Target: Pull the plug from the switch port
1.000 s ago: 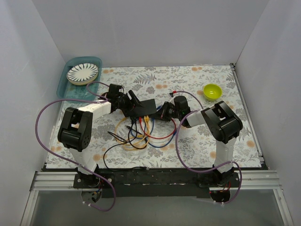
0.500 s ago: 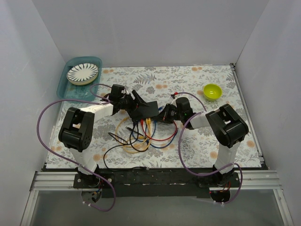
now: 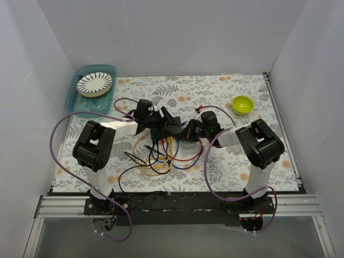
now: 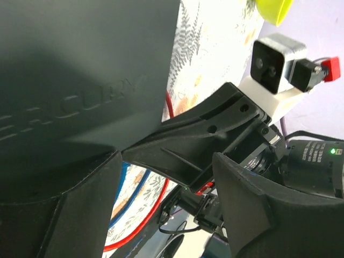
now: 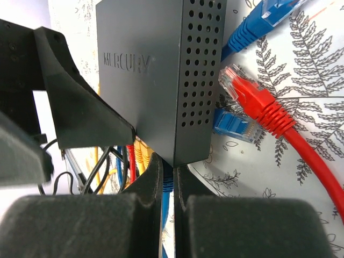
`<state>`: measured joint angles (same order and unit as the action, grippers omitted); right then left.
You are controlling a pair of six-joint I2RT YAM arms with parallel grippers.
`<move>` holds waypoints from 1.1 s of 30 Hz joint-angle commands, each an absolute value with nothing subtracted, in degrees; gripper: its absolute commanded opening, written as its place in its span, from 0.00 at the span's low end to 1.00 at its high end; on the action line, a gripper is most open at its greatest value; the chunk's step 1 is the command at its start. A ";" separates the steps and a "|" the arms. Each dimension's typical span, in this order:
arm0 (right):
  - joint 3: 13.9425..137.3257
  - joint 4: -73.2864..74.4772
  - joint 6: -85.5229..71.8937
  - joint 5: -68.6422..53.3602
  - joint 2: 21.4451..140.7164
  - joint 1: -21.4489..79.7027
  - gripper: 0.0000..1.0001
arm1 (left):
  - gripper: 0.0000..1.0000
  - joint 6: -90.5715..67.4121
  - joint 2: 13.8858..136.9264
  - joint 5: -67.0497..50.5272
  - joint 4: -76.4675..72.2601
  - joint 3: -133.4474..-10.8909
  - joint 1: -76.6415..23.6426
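The switch [image 3: 173, 124] is a flat matte-black box in the middle of the table; it fills the upper left of the left wrist view [image 4: 80, 70] and stands with its perforated side showing in the right wrist view [image 5: 145, 80]. My right gripper [image 5: 167, 161] is shut on a blue plug [image 5: 168, 183] seated in the switch's port edge, beside yellow plugs [image 5: 141, 153]. In the top view my right gripper [image 3: 186, 130] sits at the switch's right end. My left gripper [image 3: 164, 122] is open, its fingers [image 4: 54, 215] spread wide at the switch near my right gripper, one against the box.
A loose red plug [image 5: 252, 102] and loose blue plugs [image 5: 234, 123] lie right of the switch. Tangled red, blue, yellow and black cables [image 3: 161, 156] spread in front. A green bowl [image 3: 242, 104] sits far right; a teal tray [image 3: 80, 101] with a plate [image 3: 94, 83] is far left.
My left gripper has moved right, up to the switch, and the switch has shifted right and turned. My right gripper stays at the switch's right end.
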<state>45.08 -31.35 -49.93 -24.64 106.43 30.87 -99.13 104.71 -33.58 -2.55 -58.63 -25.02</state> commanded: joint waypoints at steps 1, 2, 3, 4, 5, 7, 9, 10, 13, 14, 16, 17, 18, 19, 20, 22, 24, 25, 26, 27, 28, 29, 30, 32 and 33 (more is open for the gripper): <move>44.21 -26.99 -46.85 -26.28 104.77 31.82 0.01 | 0.68 -99.14 106.52 -33.66 -2.90 -57.40 -26.10; 44.12 -26.72 -46.58 -26.37 104.50 31.90 0.01 | 0.67 -99.14 106.87 -33.49 -2.73 -57.22 -26.10; 44.03 -26.46 -46.50 -26.37 104.24 32.17 0.01 | 0.68 -99.05 107.40 -33.14 -2.38 -57.22 -26.10; 43.86 -26.02 -46.23 -26.37 104.06 32.34 0.01 | 0.67 -98.88 107.75 -32.87 -1.94 -57.30 -26.10; 43.68 -25.75 -45.88 -26.45 103.63 32.52 0.01 | 0.68 -98.62 108.36 -32.35 -1.41 -57.48 -26.10; 43.07 -25.32 -45.35 -26.46 103.36 32.96 0.01 | 0.67 -98.26 108.81 -31.56 -0.97 -57.57 -26.10; 42.45 -24.79 -44.91 -26.63 102.83 33.31 0.01 | 0.67 -98.09 109.33 -31.20 -0.53 -58.27 -26.10; 41.93 -24.70 -44.74 -26.63 102.66 33.48 0.01 | 0.67 -98.09 109.51 -31.03 -0.44 -58.45 -26.10; 40.87 -24.26 -44.30 -27.07 102.13 33.66 0.01 | 0.67 -98.00 109.95 -30.50 -0.35 -59.32 -26.10; 40.87 -23.91 -44.21 -27.24 102.13 33.75 0.01 | 0.67 -98.00 110.04 -30.41 -0.35 -59.59 -26.02; 40.87 -23.12 -43.51 -27.86 102.22 33.92 0.01 | 0.67 -97.91 110.39 -30.32 -0.35 -60.38 -26.02; 40.96 -22.94 -43.24 -27.95 102.22 34.01 0.01 | 0.67 -97.91 110.56 -30.24 -0.35 -60.64 -26.02; 40.78 -22.50 -43.16 -28.21 102.22 34.10 0.01 | 0.67 -97.82 110.74 -30.15 -0.35 -61.08 -26.02; 40.78 -22.50 -42.81 -28.65 102.30 34.10 0.01 | 0.67 -97.82 111.09 -30.23 -0.35 -61.26 -26.02; 40.96 -22.24 -42.63 -29.00 102.65 34.19 0.01 | 0.67 -97.82 111.18 -30.06 -0.35 -61.52 -26.02; 40.96 -21.80 -42.37 -30.14 102.92 34.36 0.01 | 0.67 -97.91 111.44 -30.06 -0.35 -62.13 -25.93; 41.13 -21.62 -42.10 -31.20 103.71 34.45 0.01 | 0.67 -97.91 111.62 -29.89 0.00 -62.49 -25.93; 41.13 -21.36 -41.93 -31.90 103.88 34.54 0.01 | 0.67 -97.91 111.53 -29.88 1.22 -62.84 -25.84; 41.13 -21.36 -41.66 -32.34 104.23 34.63 0.01 | 0.67 -97.91 111.53 -29.88 1.14 -63.02 -25.75; 41.22 -21.36 -41.57 -33.04 104.41 34.72 0.01 | 0.67 -97.91 111.53 -29.80 1.32 -63.19 -25.75; 41.13 -21.27 -41.49 -33.74 104.68 34.72 0.01 | 0.67 -97.91 111.53 -29.79 1.32 -63.28 -25.58; 41.13 -20.92 -41.40 -33.84 104.59 34.80 0.01 | 0.67 -97.91 111.53 -29.71 1.32 -63.63 -25.49; 40.96 -20.57 -41.05 -33.92 104.50 34.80 0.01 | 0.67 -98.08 111.53 -29.88 1.32 -63.81 -25.23; 40.61 -20.04 -40.96 -32.79 103.01 34.80 0.01 | 0.67 -98.17 111.18 -30.06 1.32 -64.33 -25.14; 40.43 -19.78 -40.96 -31.91 102.05 34.80 0.01 | 0.67 -98.17 110.75 -30.15 1.32 -64.60 -25.05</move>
<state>41.74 -24.18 -43.40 -31.14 104.07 34.54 -99.88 110.24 -35.88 0.91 -63.22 -26.17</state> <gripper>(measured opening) 0.060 0.671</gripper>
